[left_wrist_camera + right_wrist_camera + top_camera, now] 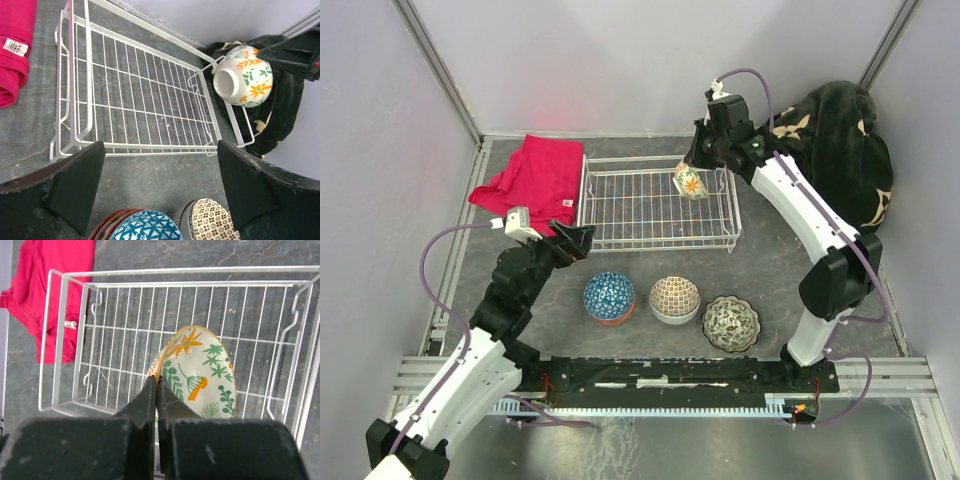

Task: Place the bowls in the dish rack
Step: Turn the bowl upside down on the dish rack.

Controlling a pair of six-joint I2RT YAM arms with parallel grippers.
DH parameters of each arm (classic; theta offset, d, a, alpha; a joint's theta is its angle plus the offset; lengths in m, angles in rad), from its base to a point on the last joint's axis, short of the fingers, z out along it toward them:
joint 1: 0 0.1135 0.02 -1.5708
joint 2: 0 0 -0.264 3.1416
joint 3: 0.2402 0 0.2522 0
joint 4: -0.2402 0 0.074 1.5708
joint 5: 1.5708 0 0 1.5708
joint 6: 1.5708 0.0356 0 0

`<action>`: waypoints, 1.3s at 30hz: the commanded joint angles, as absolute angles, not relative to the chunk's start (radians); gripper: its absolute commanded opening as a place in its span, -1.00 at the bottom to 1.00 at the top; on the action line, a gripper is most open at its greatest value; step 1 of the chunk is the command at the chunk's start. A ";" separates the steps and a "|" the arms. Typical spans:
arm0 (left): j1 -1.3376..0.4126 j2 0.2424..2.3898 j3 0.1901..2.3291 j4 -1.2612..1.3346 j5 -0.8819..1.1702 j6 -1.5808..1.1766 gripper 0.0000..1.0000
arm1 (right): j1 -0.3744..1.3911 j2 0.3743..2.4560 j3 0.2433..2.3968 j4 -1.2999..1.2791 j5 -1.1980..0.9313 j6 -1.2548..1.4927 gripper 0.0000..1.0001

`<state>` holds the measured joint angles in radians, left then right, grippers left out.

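Three bowls on desk [770, 270] in a row at 6 o'clock of dish rack [620, 205]: blue mosaic bowl [609, 297], red lattice bowl [675, 298], green-leaf bowl [731, 323]. 4th, floral orange bowl [200, 375], is in R hand [156, 390]. Fingers [142, 402] pinched shut on its rim, bowl tipped on edge just beyond fingertips, over rack's 3 o'clock end; contact w/ wires can't tell. L hand [575, 240] spread wide, holding nothing, by rack's 7 o'clock corner. Red cloth [533, 180] at rack's 9 o'clock.
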<state>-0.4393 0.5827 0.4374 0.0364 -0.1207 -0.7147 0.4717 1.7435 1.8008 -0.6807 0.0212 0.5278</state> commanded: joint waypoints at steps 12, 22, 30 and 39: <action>-0.446 0.579 0.454 0.067 -0.120 -0.661 0.98 | 0.337 1.864 1.747 -0.352 -0.106 0.647 -0.97; -0.448 0.580 0.454 0.067 -0.118 -0.662 0.99 | 0.317 1.876 1.641 -0.208 -0.068 0.700 -0.97; -0.449 0.581 0.452 0.071 -0.119 -0.663 0.99 | 0.297 1.882 1.587 -0.137 -0.060 0.729 -0.97; -0.451 0.586 0.450 0.074 -0.118 -0.662 0.99 | 0.271 1.885 1.542 -0.088 -0.069 0.747 -0.97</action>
<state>-0.4465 0.5842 0.4374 0.0368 -0.1207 -0.7143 0.2825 1.8969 1.5478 -0.2062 -0.0677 0.7216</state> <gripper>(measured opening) 0.991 0.015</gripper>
